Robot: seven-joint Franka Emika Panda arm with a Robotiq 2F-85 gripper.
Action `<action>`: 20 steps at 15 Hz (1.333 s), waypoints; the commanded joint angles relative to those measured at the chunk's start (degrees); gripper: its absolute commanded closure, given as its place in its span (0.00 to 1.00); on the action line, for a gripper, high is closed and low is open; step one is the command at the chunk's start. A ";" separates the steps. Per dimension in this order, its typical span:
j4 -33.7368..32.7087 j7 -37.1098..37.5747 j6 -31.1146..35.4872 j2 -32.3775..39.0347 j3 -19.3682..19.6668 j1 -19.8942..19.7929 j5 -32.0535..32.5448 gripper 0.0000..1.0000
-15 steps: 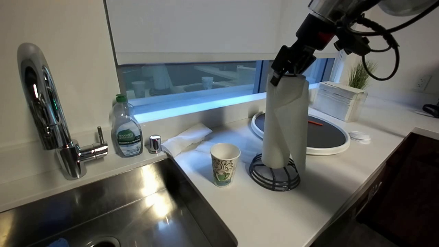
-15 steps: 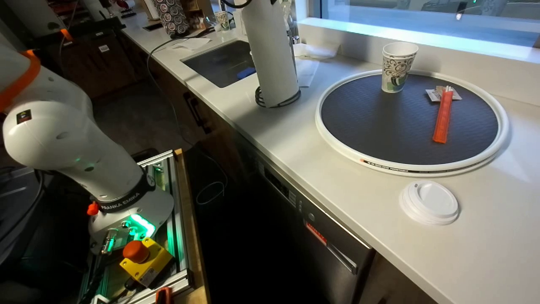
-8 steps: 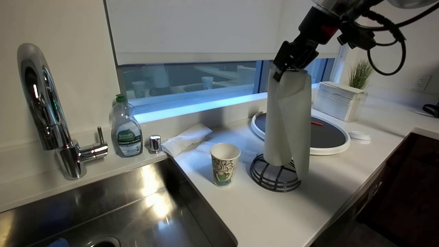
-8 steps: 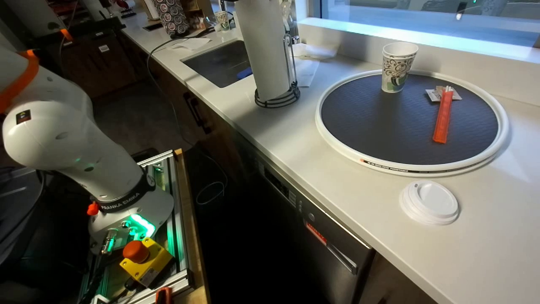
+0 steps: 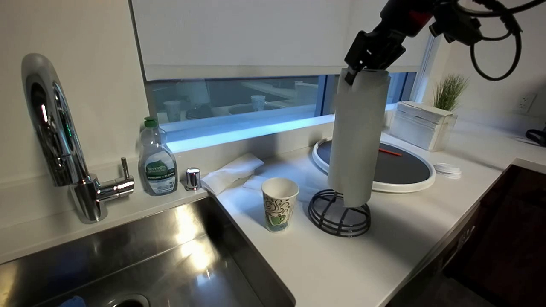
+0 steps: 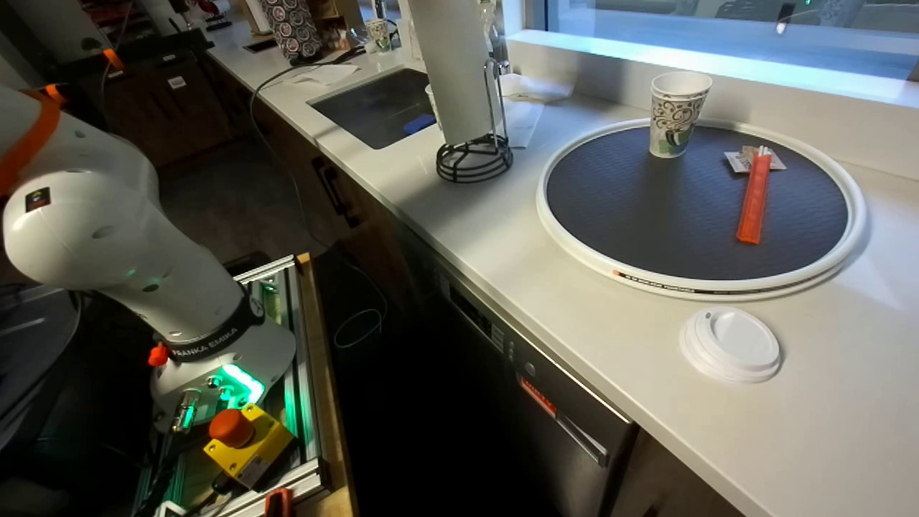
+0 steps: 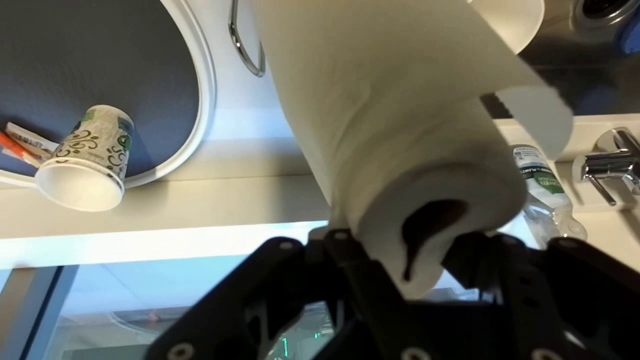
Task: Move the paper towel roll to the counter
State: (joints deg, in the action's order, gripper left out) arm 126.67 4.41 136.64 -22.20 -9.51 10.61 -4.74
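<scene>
Directly below the Robotiq gripper (image 7: 402, 245), the paper towel roll (image 5: 358, 136) hangs by its upper end, leaning slightly. Jaws press in on that end from opposite sides, roll held between them. Lower still, the black wire holder (image 5: 339, 224) stands on the counter (image 5: 324, 273), roll's bottom over its base; contact between the two cannot be told.

Pose: Franka arm (image 6: 108, 222) stands on its mount, upper part leaning out of frame in an exterior view; wrist (image 5: 407, 19) slants down to the gripper in an exterior view, cable (image 5: 509, 19) curving off above.

Only the wrist view looks onto the roll's end face and dark hollow, turned toward the gripper. Below the gripper, just beside the roll, a metal loop (image 7: 245, 57) shows in the wrist view and in an exterior view. Well apart from the gripper, a patterned paper cup (image 6: 678, 115) on the round tray (image 6: 632, 222): seen in an exterior view and the wrist view. Red emergency-stop button (image 6: 231, 428), lower than the gripper: only in an exterior view. Grass plant (image 5: 450, 91), beyond the gripper: only in an exterior view.
</scene>
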 commanded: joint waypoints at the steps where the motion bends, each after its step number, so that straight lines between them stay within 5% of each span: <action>1: -2.84 3.27 -3.90 -1.32 -1.47 -1.47 2.22 0.86; 12: -13.18 14.30 -12.76 -3.74 -4.59 -4.84 5.99 0.86; 20: -16.53 20.71 -11.97 -5.04 -4.35 -6.72 4.79 0.86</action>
State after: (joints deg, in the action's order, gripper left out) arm 111.42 22.44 124.91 -26.20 -13.40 5.14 -0.09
